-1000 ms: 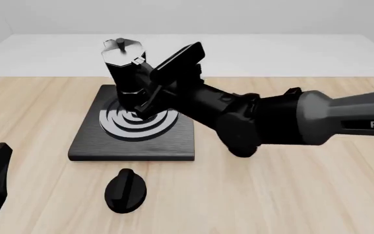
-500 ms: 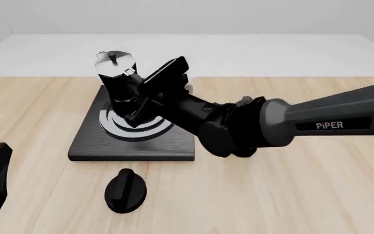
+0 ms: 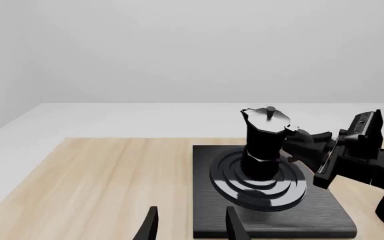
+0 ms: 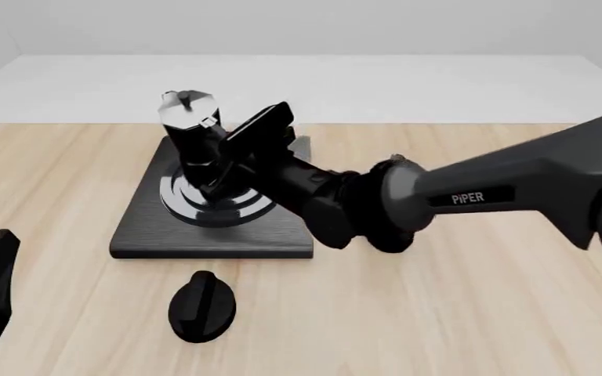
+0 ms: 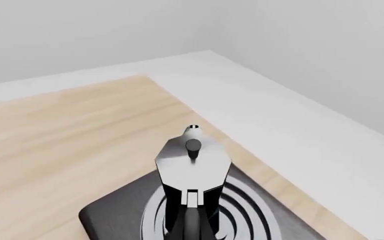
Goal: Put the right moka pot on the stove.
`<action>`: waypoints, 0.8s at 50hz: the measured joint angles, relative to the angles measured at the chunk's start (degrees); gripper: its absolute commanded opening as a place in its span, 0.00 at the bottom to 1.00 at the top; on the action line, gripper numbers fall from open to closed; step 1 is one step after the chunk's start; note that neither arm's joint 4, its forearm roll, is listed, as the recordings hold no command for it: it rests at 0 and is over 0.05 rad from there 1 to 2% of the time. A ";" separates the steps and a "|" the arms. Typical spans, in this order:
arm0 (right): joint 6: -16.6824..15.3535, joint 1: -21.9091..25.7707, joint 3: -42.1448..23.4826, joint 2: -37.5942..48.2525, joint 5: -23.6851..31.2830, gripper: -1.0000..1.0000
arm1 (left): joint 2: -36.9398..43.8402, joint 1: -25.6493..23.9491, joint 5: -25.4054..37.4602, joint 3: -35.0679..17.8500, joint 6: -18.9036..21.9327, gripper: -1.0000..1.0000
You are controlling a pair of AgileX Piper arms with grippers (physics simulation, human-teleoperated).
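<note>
The right moka pot, black and faceted with a silvery lid, stands over the burner rings of the stove, leaning slightly left. Its base is down at the rings; whether it rests on them is unclear. My right gripper reaches in from the right and is shut on the pot's handle side. The right wrist view looks down on the lid and the stove below. My left gripper is open and holds nothing, near the table's front left, well short of the stove.
A small black oval knob lies on the wooden table in front of the stove. The right arm's thick body stretches across the table's middle right. The table's far edge meets a white surround behind the stove.
The right gripper has carried the pot downward and slightly left, from above the stove's back to its burner rings. The arm has stretched further in. The left gripper has not moved.
</note>
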 measured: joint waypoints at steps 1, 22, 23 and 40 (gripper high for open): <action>0.05 -0.11 -0.28 0.31 -0.06 0.00 | 0.00 0.00 0.00 0.00 0.00 1.00; 2.43 -2.18 -4.64 5.99 -0.85 0.00 | 0.00 0.00 0.00 0.00 0.00 1.00; 2.59 -2.27 -4.76 6.18 -0.87 0.00 | 0.00 0.00 0.00 0.00 0.00 1.00; 5.72 -3.57 -6.39 8.61 -1.23 0.00 | 0.00 0.00 0.00 0.00 0.00 1.00</action>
